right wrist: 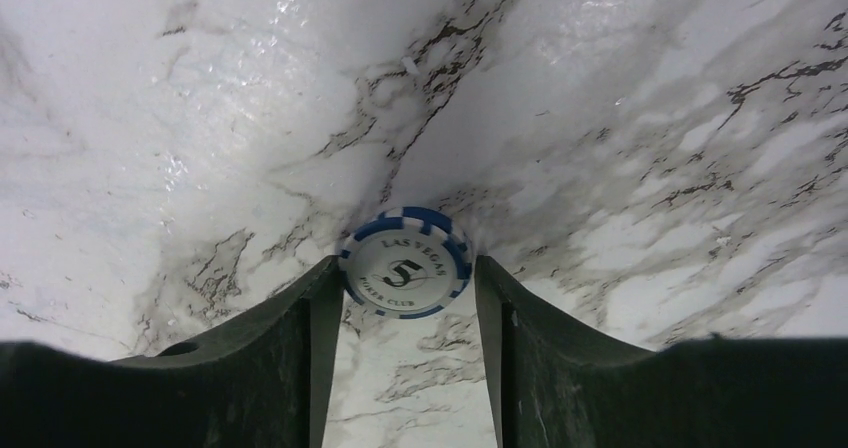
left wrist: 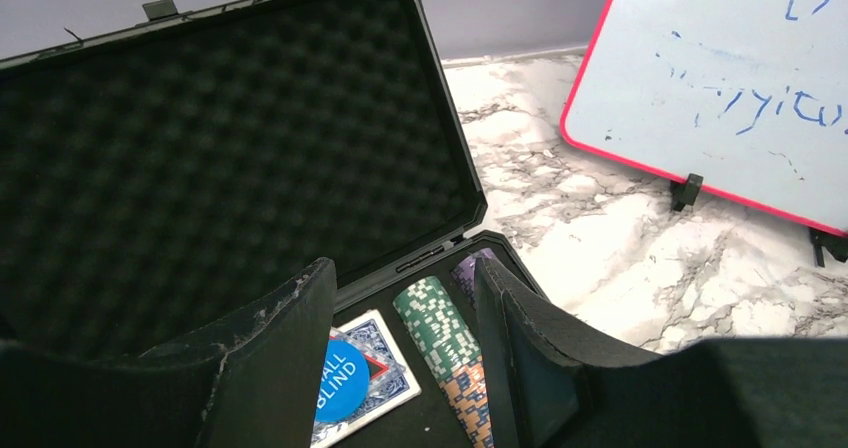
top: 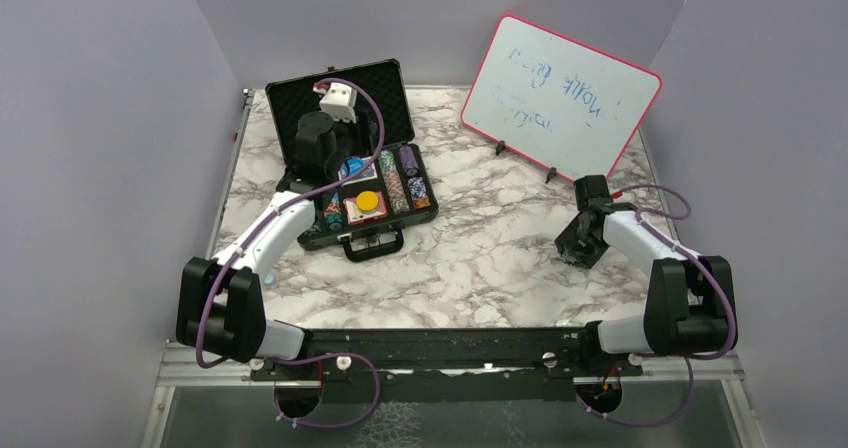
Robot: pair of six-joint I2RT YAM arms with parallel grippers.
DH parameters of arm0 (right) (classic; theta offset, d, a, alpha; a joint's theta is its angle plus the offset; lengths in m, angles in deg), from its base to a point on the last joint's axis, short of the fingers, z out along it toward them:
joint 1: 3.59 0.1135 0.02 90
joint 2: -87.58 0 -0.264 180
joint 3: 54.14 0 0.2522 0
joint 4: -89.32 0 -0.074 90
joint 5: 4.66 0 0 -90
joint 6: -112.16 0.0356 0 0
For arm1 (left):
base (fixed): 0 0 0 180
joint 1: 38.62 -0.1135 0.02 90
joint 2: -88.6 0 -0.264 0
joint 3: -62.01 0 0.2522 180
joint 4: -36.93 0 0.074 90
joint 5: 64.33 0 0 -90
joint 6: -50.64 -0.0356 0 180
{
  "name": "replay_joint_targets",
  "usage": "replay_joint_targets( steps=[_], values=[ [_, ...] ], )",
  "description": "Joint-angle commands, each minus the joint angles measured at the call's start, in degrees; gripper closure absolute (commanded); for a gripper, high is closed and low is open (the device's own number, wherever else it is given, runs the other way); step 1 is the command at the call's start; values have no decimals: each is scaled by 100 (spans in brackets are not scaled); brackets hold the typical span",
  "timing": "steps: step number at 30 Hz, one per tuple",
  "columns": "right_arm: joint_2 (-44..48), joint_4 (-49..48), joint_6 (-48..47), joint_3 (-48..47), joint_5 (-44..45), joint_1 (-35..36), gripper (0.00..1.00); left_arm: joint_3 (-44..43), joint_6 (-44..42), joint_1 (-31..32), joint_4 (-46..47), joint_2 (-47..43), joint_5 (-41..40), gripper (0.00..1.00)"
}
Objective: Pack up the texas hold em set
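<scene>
The black case (top: 350,98) lies open at the back left, its foam lid (left wrist: 230,148) raised. Rows of poker chips (top: 400,178) lie in its tray, green ones (left wrist: 440,318) and purple ones (left wrist: 465,268). A blue "small blind" button (left wrist: 340,378) rests on a card deck (left wrist: 398,368). A yellow button (top: 369,201) sits on a deck near the handle (top: 372,246). My left gripper (left wrist: 405,308) hovers open and empty over the tray. My right gripper (right wrist: 408,280), low on the table at the right (top: 575,251), is closing on a blue-and-white "5" chip (right wrist: 405,260).
The pink-framed whiteboard (top: 560,98) stands on small feet at the back right, just behind my right arm; it also shows in the left wrist view (left wrist: 740,78). Marble tabletop (top: 480,258) lies between the case and my right gripper. Grey walls enclose three sides.
</scene>
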Motion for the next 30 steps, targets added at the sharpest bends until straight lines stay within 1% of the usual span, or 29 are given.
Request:
replay_joint_targets(
  steps=[1, 5, 8, 12, 18, 20, 23, 26, 28, 30],
  values=[
    [-303, -564, -273, 338, -369, -146, 52, 40, -150, 5, 36, -295, -101, 44],
    [-382, -454, -492, 291, -310, -147, 68, 142, -100, 5, 55, -389, -110, 44],
    [-387, -443, -666, 238, -301, -148, 75, 256, 11, 1, 122, -459, -104, 43],
    [-261, -400, -841, 40, -322, -138, 82, 480, 405, 5, 247, -607, -283, 42],
    [110, -191, -884, -432, -587, -18, 87, 868, 1390, 5, 405, -665, -193, 41],
    [206, -125, -805, -566, -727, 73, 87, 854, 1777, 5, 248, -612, -91, 43],
    [285, -114, -667, -750, -788, 390, 87, 855, 2430, 14, 76, -537, 269, 45],
    [236, -109, -514, -969, -695, 753, 87, 908, 3100, 22, 39, -404, 880, 45],
    [148, -52, -400, -1157, -628, 918, 87, 869, 3194, 54, 23, -256, 1347, 45],
    [77, 27, -297, -1207, -539, 951, 87, 771, 3168, 81, -144, -128, 1645, 45]
  ],
)
